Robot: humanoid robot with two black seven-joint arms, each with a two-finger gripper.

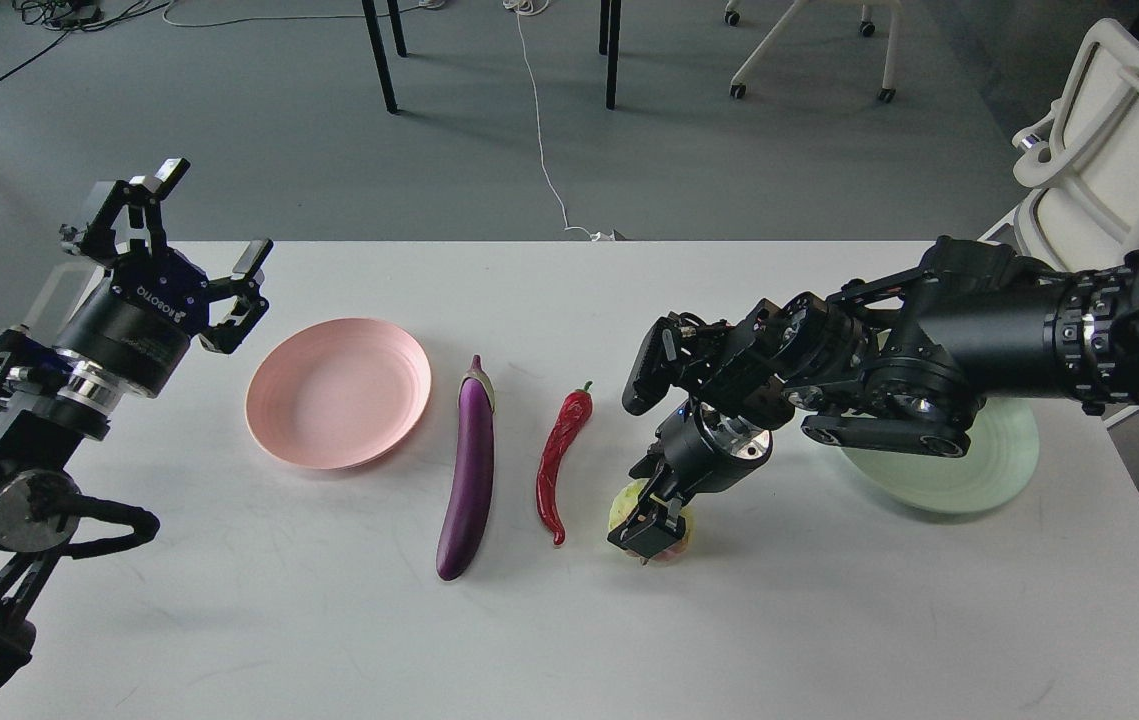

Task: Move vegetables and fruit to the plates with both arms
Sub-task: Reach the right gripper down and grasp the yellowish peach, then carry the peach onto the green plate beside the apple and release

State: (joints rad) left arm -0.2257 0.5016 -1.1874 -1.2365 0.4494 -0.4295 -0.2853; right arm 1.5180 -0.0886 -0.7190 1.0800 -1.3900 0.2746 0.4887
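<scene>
The bumpy yellow-green fruit (pixel 622 503) sits on the white table, mostly covered by my right gripper (pixel 651 526), which is lowered onto it with its fingers around it. I cannot tell whether the fingers are closed on it. The purple eggplant (pixel 469 470) and the red chili (pixel 557 460) lie side by side at mid-table. The pink plate (pixel 339 405) is empty, left of the eggplant. The green plate (pixel 979 470) is partly hidden under my right arm, and the pomegranate is hidden. My left gripper (pixel 212 213) is open and empty, raised left of the pink plate.
The table's far edge (pixel 569 243) runs behind the plates. A white chair (pixel 1099 130) stands off the table's right rear corner. Black table legs (pixel 381 55) and a white cable (pixel 541 130) are on the floor beyond.
</scene>
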